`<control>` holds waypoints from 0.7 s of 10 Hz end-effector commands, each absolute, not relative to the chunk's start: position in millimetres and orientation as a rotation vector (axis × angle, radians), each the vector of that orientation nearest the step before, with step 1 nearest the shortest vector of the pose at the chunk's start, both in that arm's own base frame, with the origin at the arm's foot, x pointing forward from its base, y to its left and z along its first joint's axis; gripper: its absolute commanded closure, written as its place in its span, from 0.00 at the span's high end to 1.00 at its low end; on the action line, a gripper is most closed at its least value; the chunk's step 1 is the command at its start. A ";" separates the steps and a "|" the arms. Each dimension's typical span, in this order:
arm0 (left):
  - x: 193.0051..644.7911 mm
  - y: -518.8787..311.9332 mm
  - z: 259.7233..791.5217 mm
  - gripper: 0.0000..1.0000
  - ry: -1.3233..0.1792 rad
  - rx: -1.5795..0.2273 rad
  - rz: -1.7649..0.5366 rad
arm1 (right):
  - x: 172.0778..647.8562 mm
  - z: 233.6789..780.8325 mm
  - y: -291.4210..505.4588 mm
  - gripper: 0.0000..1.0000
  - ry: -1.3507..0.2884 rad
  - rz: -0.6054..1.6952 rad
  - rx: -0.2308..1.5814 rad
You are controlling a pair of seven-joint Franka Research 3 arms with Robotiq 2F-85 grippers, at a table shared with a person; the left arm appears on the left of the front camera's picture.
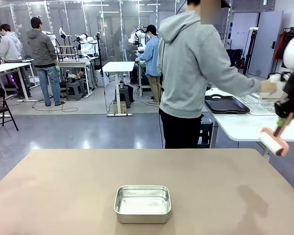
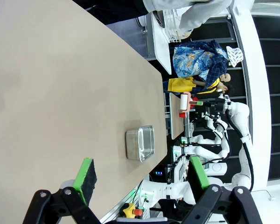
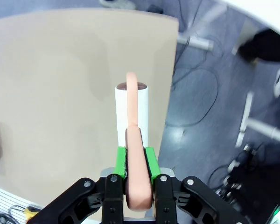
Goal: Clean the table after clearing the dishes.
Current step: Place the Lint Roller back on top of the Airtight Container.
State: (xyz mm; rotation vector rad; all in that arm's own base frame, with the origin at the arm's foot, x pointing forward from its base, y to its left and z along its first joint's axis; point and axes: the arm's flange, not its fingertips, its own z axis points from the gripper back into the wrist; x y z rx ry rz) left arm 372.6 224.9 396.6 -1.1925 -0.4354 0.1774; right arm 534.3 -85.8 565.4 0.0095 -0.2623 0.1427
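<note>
The beige-brown table point(image 1: 63, 191) stretches across the front view. Off its far right corner, my right gripper point(image 1: 283, 119) is shut on the pink handle of a lint roller point(image 1: 273, 142), whose white roll hangs just above the table edge. In the right wrist view my right gripper point(image 3: 135, 158) clamps that handle between green pads, and the lint roller's roll point(image 3: 133, 112) points out over the table corner point(image 3: 60, 93). My left gripper point(image 2: 142, 175) stands open above the table point(image 2: 51, 93), holding nothing. A dark tray point(image 1: 226, 105) of the dishes lies on the white side table; I cannot make out plates.
A shallow steel pan point(image 1: 142, 203) sits near the table's front middle, also seen as the steel pan point(image 2: 141, 143). A person in a grey hoodie point(image 1: 198, 68) stands at the far side, reaching to a wire rack point(image 1: 257, 102) on the white side table point(image 1: 245, 127).
</note>
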 end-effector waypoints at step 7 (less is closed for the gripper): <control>369.1 226.0 398.3 1.00 -0.431 -1.195 0.170 | 458.1 609.7 207.4 0.21 -0.389 0.973 0.040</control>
